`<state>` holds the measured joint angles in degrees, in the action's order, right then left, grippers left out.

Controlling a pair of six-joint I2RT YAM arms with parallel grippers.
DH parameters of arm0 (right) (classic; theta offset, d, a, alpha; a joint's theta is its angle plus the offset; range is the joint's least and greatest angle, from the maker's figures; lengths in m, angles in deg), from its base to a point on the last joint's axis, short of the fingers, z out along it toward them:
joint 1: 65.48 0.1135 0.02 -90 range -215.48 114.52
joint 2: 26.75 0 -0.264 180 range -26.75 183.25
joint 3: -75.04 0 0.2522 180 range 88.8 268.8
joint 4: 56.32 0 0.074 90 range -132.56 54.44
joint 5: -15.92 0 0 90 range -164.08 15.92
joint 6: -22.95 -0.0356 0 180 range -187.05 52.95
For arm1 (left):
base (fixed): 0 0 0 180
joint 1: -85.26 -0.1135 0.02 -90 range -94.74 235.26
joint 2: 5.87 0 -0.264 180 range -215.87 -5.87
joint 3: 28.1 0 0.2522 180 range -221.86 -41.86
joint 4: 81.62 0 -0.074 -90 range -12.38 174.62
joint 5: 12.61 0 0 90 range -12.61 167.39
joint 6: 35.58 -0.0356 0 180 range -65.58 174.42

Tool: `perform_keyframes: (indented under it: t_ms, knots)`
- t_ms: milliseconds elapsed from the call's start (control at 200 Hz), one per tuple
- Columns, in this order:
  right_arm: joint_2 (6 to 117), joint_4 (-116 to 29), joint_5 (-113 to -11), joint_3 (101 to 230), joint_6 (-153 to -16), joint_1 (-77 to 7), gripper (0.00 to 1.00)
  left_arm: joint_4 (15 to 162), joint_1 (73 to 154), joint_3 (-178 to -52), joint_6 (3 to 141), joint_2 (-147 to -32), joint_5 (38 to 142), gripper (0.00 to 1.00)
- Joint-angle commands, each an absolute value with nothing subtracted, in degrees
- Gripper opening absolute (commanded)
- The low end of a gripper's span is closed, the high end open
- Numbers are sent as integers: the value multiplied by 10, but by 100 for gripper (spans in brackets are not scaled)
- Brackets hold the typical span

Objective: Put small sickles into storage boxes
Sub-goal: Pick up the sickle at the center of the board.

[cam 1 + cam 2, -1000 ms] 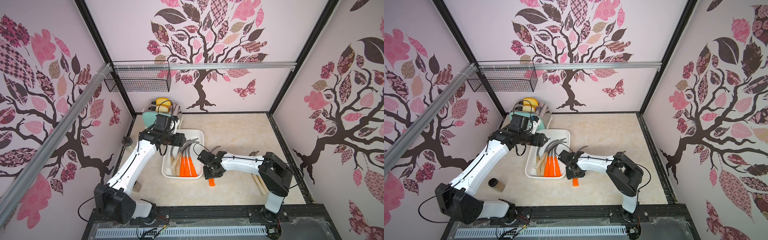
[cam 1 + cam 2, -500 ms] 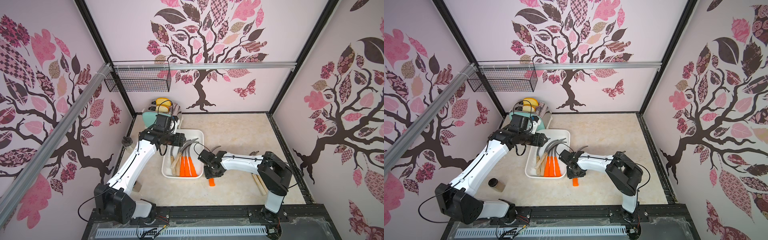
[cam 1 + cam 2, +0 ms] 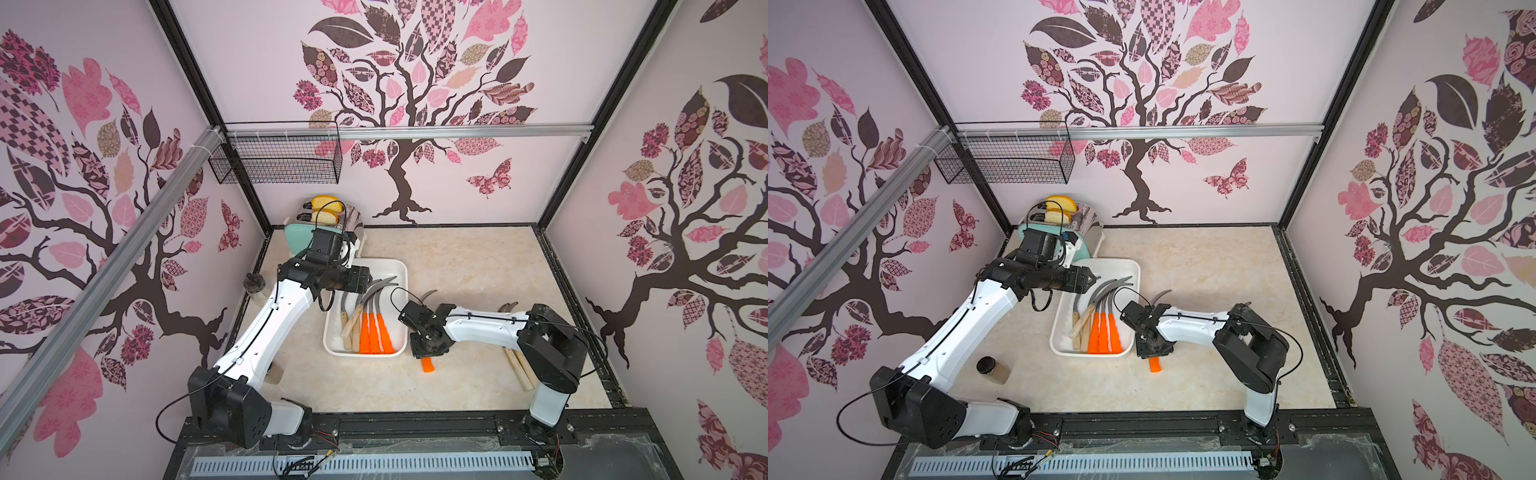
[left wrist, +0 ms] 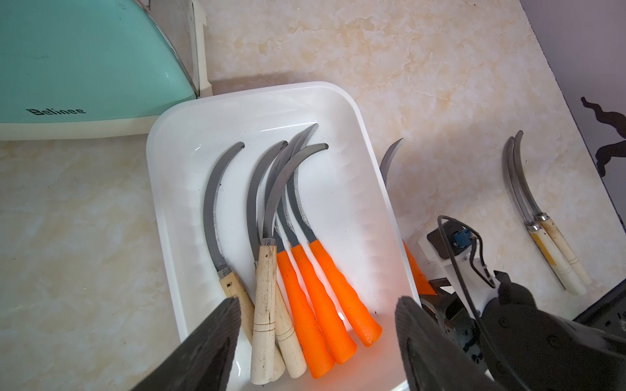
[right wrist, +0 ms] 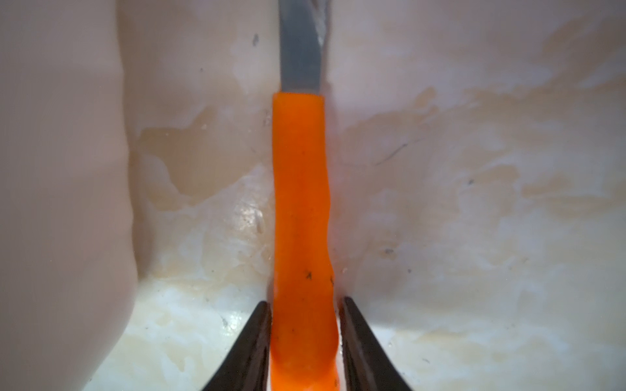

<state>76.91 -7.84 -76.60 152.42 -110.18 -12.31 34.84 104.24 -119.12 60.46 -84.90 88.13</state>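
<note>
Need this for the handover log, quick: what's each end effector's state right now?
Left end effector: open, empty, over the white tray.
Right end effector: jaws flank the orange-handled sickle at its handle; whether it grips cannot be told.

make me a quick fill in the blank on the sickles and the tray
The white tray holds ___ sickles.
The right gripper has its jaws either side of an ___ handle.
Outside the tray, ___ wooden-handled sickles lie side by side on the table.
The left gripper has its jaws ___.
Missing: six; orange; two; open.
</note>
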Motion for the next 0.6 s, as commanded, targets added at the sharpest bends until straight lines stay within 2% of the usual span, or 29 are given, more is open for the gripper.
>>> perform_keyframes:
  t_ms: [0,485,590]
  knots:
    - [768,-65,-759,1512,-1110,-125,34,352,1039,-1204,607,-849,886,76]
    - [764,-48,-780,1518,-1096,-125,18,352,1040,-1209,608,-852,883,76]
    - [763,-49,-781,1519,-1093,-128,11,352,1040,-1211,608,-852,882,76]
